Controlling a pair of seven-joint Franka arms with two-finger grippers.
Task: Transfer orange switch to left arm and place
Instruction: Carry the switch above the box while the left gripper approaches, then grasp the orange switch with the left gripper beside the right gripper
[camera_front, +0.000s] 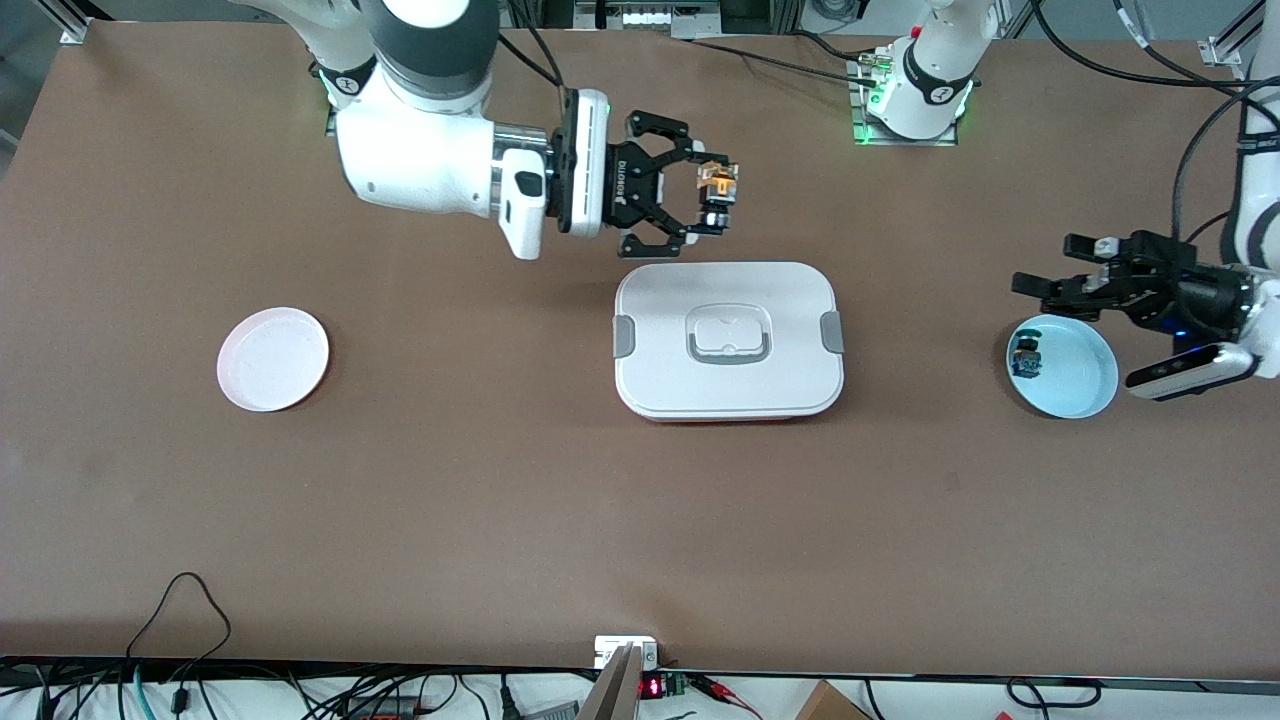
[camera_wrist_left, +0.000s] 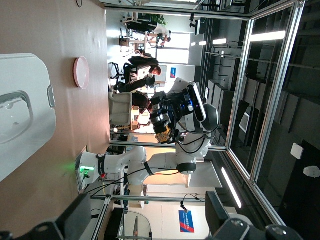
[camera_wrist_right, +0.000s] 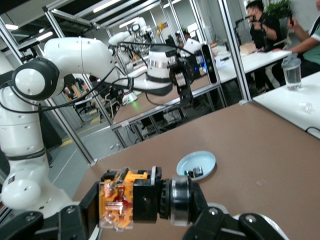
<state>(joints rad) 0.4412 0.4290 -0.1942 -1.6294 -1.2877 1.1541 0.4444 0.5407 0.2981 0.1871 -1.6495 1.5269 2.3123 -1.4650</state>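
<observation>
the right gripper (camera_front: 722, 205) was clenched on the orange switch (camera_front: 716, 190), held up in the air over the table just beside the box (camera_front: 728, 340). its arm reached out flat. the left gripper (camera_front: 1040, 290) hung wide open, holding nothing, over the blue plate (camera_front: 1075, 375).

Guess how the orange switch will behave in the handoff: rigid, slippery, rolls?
Probably rigid: the orange switch keeps its shape clamped in the right tool. Likely light, being tiny beside the box. Its round black body could roll or twist if the open left tool pinches it off-centre.
</observation>
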